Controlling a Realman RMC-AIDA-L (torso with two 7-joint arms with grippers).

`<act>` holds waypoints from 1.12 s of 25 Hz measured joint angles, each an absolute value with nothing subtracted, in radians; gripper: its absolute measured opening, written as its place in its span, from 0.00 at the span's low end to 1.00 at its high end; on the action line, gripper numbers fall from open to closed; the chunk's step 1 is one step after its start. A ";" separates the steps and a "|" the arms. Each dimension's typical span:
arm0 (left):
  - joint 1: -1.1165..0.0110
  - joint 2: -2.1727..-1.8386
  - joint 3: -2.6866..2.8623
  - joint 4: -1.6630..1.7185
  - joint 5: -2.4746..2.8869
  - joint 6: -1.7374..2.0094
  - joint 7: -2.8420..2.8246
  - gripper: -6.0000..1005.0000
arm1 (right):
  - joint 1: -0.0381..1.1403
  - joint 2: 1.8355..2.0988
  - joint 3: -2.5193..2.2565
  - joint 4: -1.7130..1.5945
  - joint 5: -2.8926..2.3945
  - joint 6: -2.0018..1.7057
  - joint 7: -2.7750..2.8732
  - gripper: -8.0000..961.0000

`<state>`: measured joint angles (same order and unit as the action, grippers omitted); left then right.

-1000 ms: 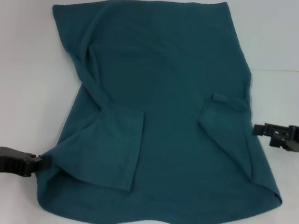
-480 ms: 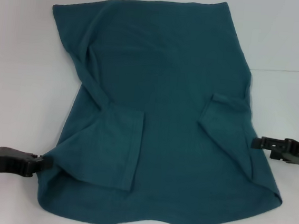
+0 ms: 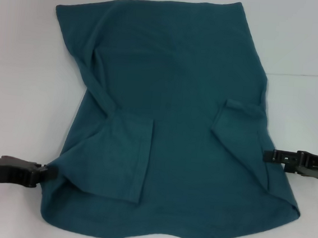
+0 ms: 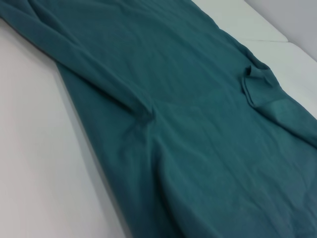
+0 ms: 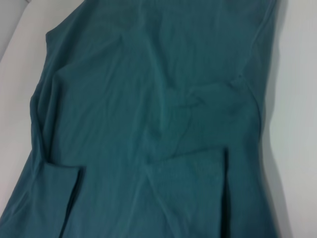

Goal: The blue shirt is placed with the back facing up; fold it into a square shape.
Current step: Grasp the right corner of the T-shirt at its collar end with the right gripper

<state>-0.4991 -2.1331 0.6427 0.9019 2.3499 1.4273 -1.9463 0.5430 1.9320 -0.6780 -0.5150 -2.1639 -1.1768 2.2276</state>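
teal knit, the blue shirt [image 3: 169,125] lies flat on the white desk [image 3: 21,83], plain side up, sleeves tucked in, its long axis running away from the robot. the left tool [image 3: 45,171] meets the shirt's near left edge and looks clamped on a pinch of cloth, arm low and level. the right tool [image 3: 268,156] points inward at the right edge, touching or nearly so; whether its fingers are apart or together i cannot tell.
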 joint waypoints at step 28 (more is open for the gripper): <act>-0.508 -2.134 0.642 0.891 2.350 1.419 -1.947 0.01 | 0.586 1.951 -0.702 -0.517 -2.166 -1.404 2.238 0.97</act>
<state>-0.5084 -2.1337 0.6417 0.8912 2.3500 1.4186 -1.9466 0.5861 1.9510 -0.7021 -0.5170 -2.1661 -1.4039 2.2381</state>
